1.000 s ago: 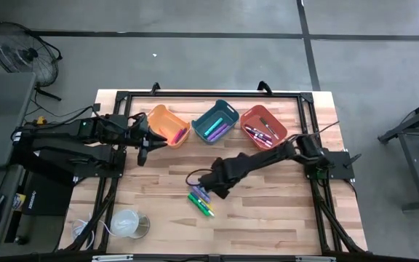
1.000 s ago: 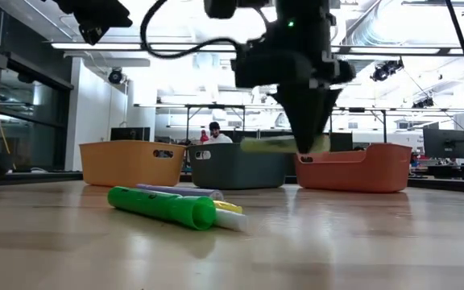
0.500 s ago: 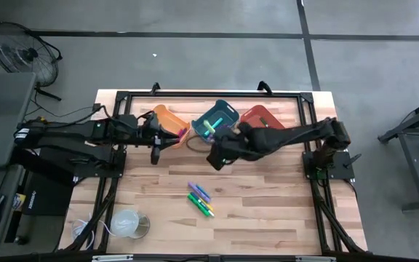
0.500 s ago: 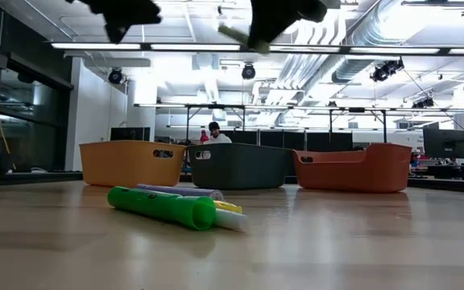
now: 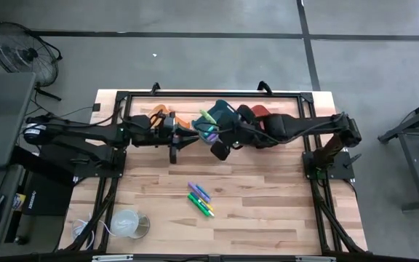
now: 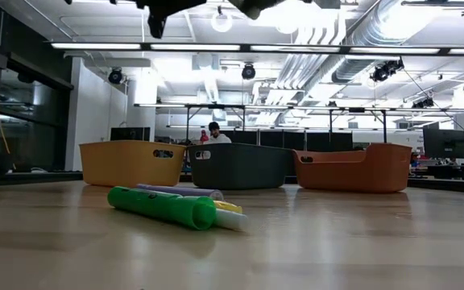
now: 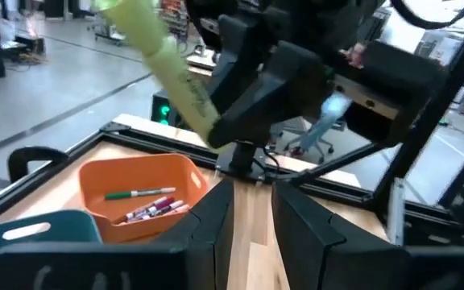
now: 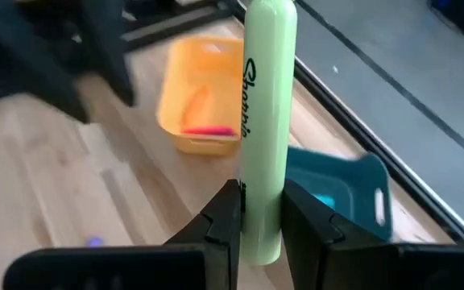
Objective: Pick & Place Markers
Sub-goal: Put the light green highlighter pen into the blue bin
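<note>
Held marker: pale green marker [image 8: 268,121], clamped upright in the right hand [image 8: 263,211] — above the teal bin [image 5: 220,120].
Left hand [image 7: 252,213]: fingers nearly together, grasping nothing, beside the orange bin [image 5: 164,116].
Low and high views: green marker [image 6: 161,206] lying on the table [image 6: 361,242].

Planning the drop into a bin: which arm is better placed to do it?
The right. Its gripper already clamps the pale green marker and hangs above the teal bin. The left gripper holds nothing, its fingers close together beside the bins.
</note>
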